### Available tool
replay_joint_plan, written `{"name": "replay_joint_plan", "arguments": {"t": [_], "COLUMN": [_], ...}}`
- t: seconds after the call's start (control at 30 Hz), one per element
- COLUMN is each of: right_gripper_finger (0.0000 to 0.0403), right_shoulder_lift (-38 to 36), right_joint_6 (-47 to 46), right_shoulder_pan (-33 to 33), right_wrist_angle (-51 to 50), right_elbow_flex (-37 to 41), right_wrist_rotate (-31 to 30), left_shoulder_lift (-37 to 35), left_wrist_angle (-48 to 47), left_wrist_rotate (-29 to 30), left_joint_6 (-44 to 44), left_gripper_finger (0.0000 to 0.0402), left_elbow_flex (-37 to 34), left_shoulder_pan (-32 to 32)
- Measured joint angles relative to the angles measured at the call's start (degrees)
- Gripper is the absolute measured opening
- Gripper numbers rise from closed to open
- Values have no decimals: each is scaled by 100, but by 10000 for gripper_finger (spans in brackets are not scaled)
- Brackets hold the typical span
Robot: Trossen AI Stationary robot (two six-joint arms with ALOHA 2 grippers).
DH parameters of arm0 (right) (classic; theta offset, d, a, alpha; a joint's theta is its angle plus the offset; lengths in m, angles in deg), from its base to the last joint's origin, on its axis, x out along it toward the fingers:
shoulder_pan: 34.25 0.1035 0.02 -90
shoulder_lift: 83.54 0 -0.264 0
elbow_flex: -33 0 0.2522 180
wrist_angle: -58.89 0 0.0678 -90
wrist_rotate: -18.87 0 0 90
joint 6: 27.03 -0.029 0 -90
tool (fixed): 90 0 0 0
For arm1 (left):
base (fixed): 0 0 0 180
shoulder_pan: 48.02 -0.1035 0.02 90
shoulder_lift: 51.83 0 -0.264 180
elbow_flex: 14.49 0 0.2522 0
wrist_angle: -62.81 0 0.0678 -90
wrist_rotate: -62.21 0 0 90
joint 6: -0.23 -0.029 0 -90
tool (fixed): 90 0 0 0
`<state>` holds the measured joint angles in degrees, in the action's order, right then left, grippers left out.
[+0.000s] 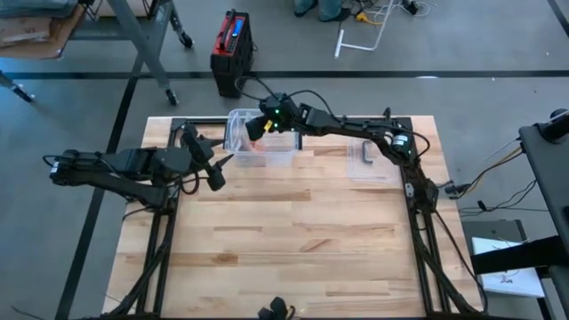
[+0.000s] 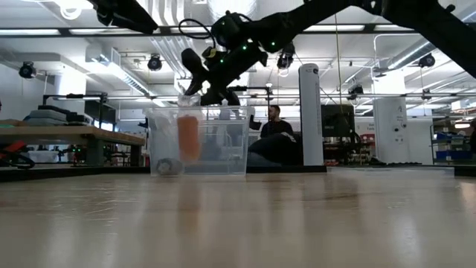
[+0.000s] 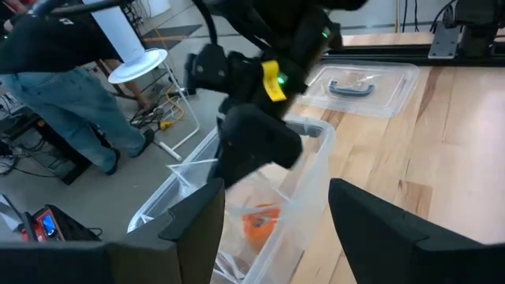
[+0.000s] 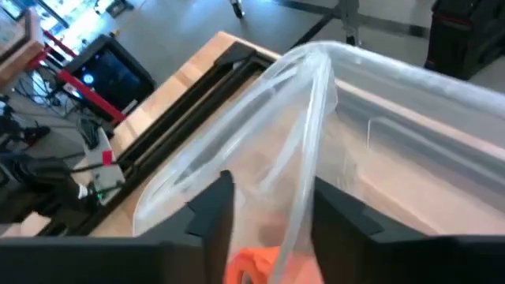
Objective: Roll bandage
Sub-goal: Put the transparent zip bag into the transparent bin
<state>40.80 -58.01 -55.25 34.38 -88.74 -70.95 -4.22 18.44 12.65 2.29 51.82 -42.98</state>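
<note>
From above, the clear bin (image 1: 260, 142) sits near the far edge of the wooden tabletop (image 1: 293, 240), with the right gripper (image 1: 258, 126) over its far left part and the orange bandage (image 1: 252, 148) showing inside; the bin's lid (image 1: 373, 158) lies flat to the right, apart from it. The left gripper (image 1: 212, 160) hangs just left of the bin, jaws apart on nothing, and the whole near half of the tabletop is bare wood. At tabletop height, the bandage (image 2: 188, 138) stands upright in the bin (image 2: 199, 141) below the right gripper (image 2: 207, 78); a seated person (image 2: 277, 134) shows behind. The left wrist view cuts the bin (image 3: 308, 181) off at the edge, the bandage (image 3: 259, 221) in view below the other arm. In the right wrist view the jaws stand apart over the bin's rim (image 4: 316, 102), the bandage (image 4: 260, 264) between them but cropped, so contact is unclear.
</note>
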Motion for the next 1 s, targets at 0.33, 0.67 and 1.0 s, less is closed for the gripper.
{"name": "replay_joint_plan", "arguments": {"t": [0.33, 0.67, 1.0], "right_gripper_finger": [257, 277, 256], "right_shoulder_lift": [-32, -62, 501], "right_joint_6": [755, 3686, 4082], "right_shoulder_pan": [-252, -213, -118], "right_wrist_angle": [-1315, -4092, -3391], "right_elbow_flex": [-909, -1718, -1238], "right_wrist_rotate": [330, 229, -319], "left_shoulder_lift": [9, 9, 15], "left_wrist_angle": [-42, -33, 103], "left_wrist_rotate": [-1, -7, -48], "left_joint_6": [17, 20, 6], "left_gripper_finger": [220, 220, 220], "left_elbow_flex": [0, 0, 0], "left_shoulder_pan": [1, 2, 0]}}
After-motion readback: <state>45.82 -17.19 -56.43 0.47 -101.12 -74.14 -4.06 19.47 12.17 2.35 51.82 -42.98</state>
